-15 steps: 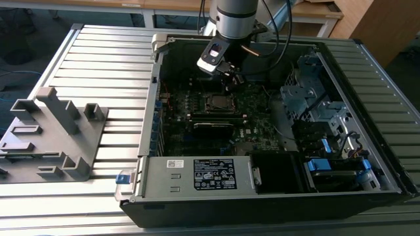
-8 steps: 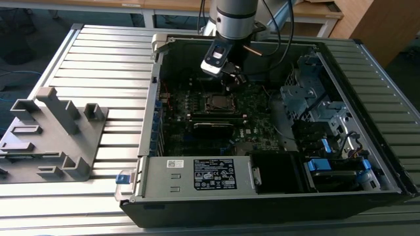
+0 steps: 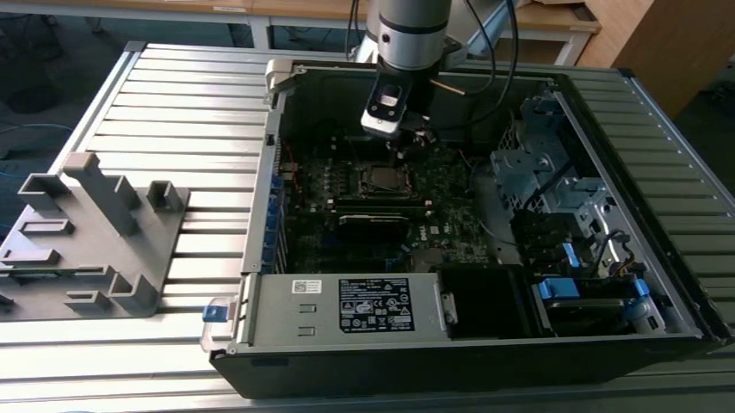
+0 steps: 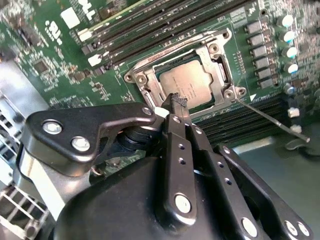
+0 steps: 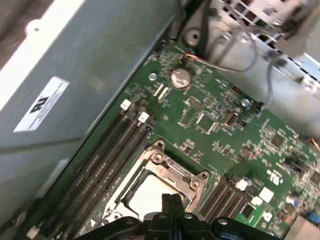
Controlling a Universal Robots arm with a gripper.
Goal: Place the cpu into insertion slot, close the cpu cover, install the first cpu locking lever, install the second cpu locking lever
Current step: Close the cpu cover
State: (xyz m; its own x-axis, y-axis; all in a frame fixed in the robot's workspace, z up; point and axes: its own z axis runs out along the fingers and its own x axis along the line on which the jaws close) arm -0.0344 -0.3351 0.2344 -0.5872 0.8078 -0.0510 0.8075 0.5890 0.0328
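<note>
"Down at the insertion slot (image 4: pixel 134 77), is the cpu (image 4: pixel 192 82) seated?"

"Looks so. Its flat, matt silver-grey square lies inside the slot. The cpu cover (image 4: pixel 216 70), a thin frame of bright stamped metal, seems to lie flat around it."

"And the gripper (image 4: pixel 177 101)?"

"Its black fingers are pressed together with nothing between them. The rough-looking tip is poised just beside the slot's edge, and I can't tell whether it touches."

"So it's lever work?"

"I'd judge so. One locking lever (image 4: pixel 270 118), a thin springy wire rod, sticks out free from the slot's corner. To do it well I'd press on the wire alone, low and slow. Then I'd guide it sideways under its catch, keeping the tip off the green board and the chip's bare top."

"Further out from the slot?"

"Long black memory slots (image 4: pixel 165 25) run alongside it. Beyond them are the computer case (image 3: pixel 258 215) walls of dull sheet steel. Well away is the ribbed aluminium table (image 3: pixel 172 112), with a grey moulded fixture (image 3: pixel 92 232) on it."
</note>
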